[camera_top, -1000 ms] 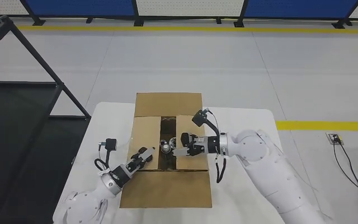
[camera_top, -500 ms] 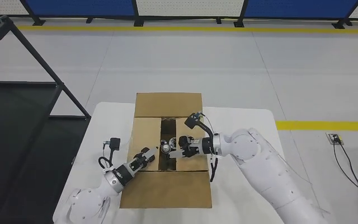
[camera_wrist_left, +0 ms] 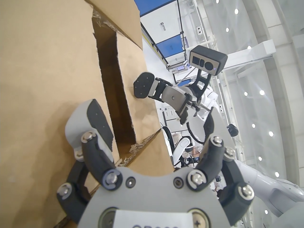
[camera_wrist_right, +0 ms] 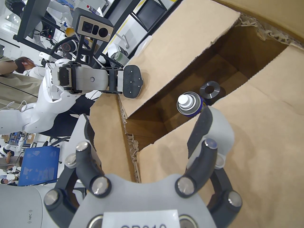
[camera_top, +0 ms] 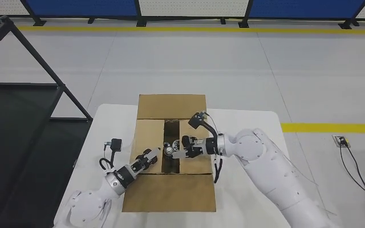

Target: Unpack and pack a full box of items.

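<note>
A cardboard box (camera_top: 171,194) stands on the white table with its flaps partly folded in, leaving a dark gap (camera_top: 169,137) down the middle. Inside the gap stand a spray can (camera_wrist_right: 188,104) with a white nozzle and a metal ring (camera_wrist_right: 209,88); the spray can (camera_top: 169,150) also shows from above. My right gripper (camera_wrist_right: 147,129) is open at the gap's edge, its fingers astride a side flap's corner (camera_wrist_right: 166,157). My left gripper (camera_wrist_left: 152,138) is open on the opposite side flap (camera_wrist_left: 47,72), close to the gap. In the top view the left gripper (camera_top: 149,158) and right gripper (camera_top: 185,147) face each other.
The far flap (camera_top: 171,105) lies spread outward. The white table (camera_top: 251,171) has bare surface on both sides of the box. A black frame (camera_top: 57,94) stands off the table's left side.
My right gripper has shifted a little toward the gap. The left gripper has crept slightly closer to the gap along its flap.
</note>
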Available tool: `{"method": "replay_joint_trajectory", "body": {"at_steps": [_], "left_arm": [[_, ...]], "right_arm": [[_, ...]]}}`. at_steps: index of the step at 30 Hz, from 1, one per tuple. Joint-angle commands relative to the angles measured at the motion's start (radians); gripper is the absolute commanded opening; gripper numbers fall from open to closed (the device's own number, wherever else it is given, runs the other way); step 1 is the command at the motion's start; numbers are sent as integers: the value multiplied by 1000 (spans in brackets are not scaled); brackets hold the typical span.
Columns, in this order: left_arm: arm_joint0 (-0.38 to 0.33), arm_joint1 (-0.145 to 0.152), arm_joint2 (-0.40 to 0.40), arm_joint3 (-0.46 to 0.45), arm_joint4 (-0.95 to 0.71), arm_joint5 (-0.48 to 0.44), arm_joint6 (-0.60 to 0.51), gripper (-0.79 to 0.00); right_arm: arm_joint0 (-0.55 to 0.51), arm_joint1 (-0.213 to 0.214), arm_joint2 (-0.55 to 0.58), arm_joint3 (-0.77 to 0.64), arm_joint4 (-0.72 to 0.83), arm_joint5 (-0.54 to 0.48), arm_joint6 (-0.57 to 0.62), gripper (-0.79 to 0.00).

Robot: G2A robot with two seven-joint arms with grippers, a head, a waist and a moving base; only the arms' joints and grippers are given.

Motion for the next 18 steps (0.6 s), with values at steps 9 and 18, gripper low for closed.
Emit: {"method": "replay_joint_trajectory", "body": {"at_steps": [9, 18], "left_arm": [[58, 15, -94, -74, -87, -84, -67, 0], [126, 41, -253, -53, -258, -172, -270, 0]], "right_arm": [[-15, 24, 79, -13, 112, -57, 11, 0], [-2, 39, 153, 103, 124, -64, -109, 0]]}}
